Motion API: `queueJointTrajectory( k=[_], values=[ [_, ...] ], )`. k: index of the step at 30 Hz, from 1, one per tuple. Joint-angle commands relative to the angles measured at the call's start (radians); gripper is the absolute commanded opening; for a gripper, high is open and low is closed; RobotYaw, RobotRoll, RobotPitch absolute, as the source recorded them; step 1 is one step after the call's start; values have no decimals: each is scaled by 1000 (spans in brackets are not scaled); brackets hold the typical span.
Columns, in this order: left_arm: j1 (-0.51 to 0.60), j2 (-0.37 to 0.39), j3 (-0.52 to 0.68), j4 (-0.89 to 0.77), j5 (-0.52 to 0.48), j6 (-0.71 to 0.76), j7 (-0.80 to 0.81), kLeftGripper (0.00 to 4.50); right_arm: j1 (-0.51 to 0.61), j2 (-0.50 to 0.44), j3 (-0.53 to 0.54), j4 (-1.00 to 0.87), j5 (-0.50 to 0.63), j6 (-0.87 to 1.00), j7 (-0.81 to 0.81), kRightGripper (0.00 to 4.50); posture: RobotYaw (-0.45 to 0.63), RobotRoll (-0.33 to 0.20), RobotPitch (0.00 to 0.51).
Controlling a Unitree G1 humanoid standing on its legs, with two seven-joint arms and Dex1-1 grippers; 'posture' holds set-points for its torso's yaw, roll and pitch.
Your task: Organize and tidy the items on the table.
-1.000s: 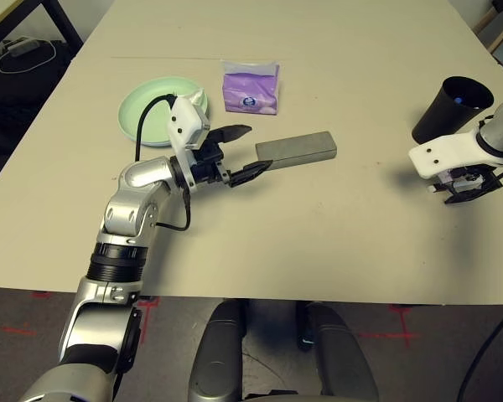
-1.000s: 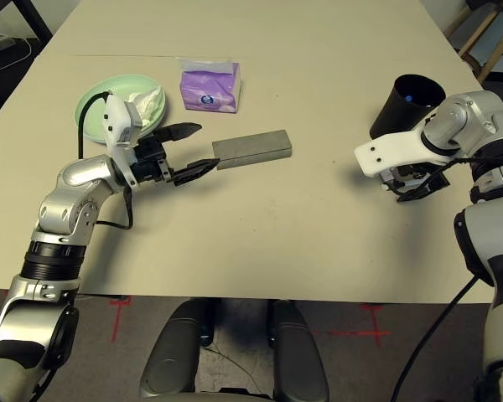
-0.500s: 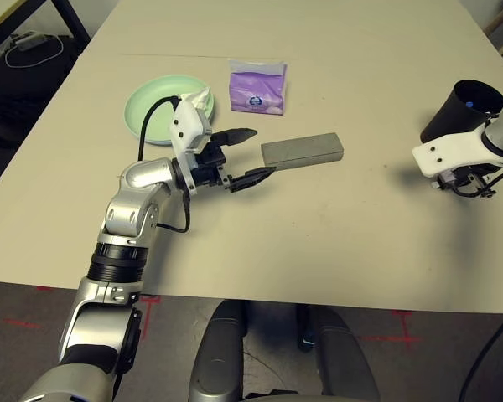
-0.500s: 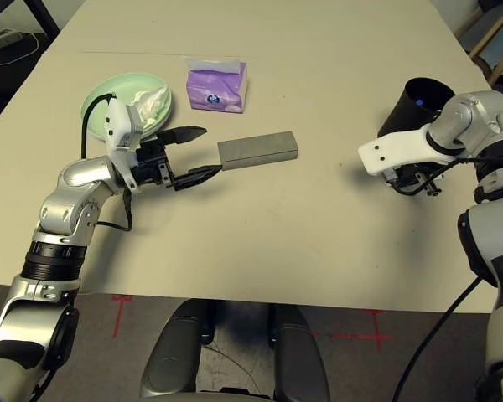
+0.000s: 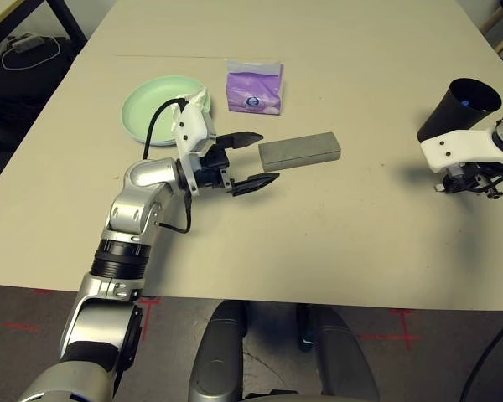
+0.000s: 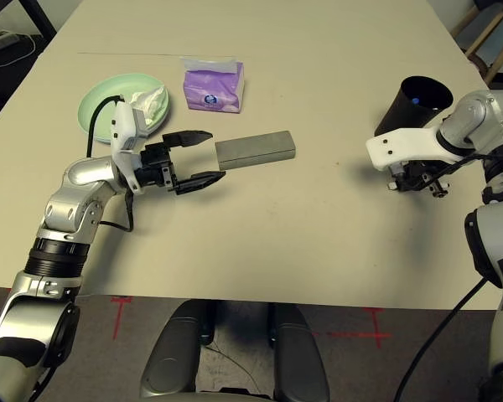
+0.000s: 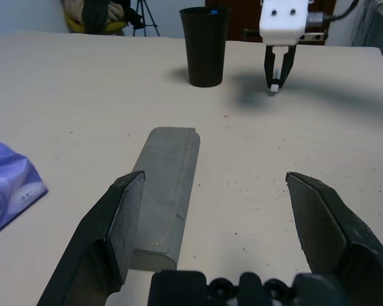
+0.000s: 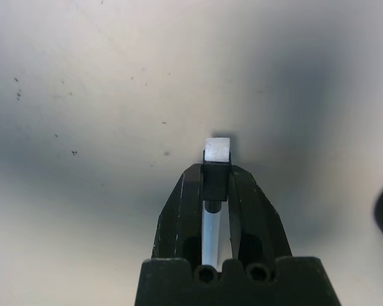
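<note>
1. The left gripper [image 5: 245,159] points level across the desk [image 5: 318,50], its jaws wide apart and holding nothing.
2. The grey glasses case [image 5: 299,149] lies flat on the desk just ahead of those jaws; in the left wrist view its near end [image 7: 166,197] sits just inside the one finger [image 7: 118,220], while the other finger stands well clear of it.
3. The purple tissue pack [image 5: 253,85] lies beside and beyond the left jaws, near the case.
4. The green plate [image 5: 155,107] sits behind the left gripper, with a crumpled white tissue [image 6: 151,105] at its rim.
5. The right gripper [image 8: 216,172] points down at the desk, its jaws clamped together on a white pen [image 8: 217,150], whose end sticks out just past the fingertips above the desk.
6. The black cup [image 5: 455,107] stands upright just beyond the right gripper, apart from it.
</note>
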Motion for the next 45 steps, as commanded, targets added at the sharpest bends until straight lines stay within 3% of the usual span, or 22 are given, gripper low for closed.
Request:
queueJointTrajectory(
  k=[1, 7, 13, 18, 26, 32, 39, 45],
  values=[
    [-14, -6, -26, 27, 7, -33, -31, 4500, -32, -26, -61, -20, 69, 45, 71, 394, 132, 0, 172],
    [-38, -28, -26, 63, -1, -55, -42, 4500, -57, -32, -139, -66, 180, 120, 135, 394, 103, 0, 148],
    [-68, -45, -26, 105, 7, -73, -53, 4500, -31, -34, -192, -134, 383, 263, 135, 394, 81, 0, 125],
    [-81, -56, -20, 118, 0, -68, -45, 4500, 41, 4, -389, -225, 585, 465, 108, 394, 70, 0, 107],
    [-73, -50, -15, 106, -1, -52, -44, 4500, 277, 117, -648, -402, 783, 672, -245, 394, 74, 0, 106],
    [-69, -49, -7, 93, -3, -37, -26, 4500, 360, 248, -792, -603, 935, 777, -472, 394, 82, 0, 106],
    [-65, -49, -5, 90, -1, -29, -20, 4500, 415, 395, -846, -829, 1000, 840, -769, 394, 82, 0, 110],
    [-72, -48, -6, 97, 3, -29, -16, 4500, 369, 408, -837, -897, 970, 844, -967, 394, 78, 0, 108]
  ],
)
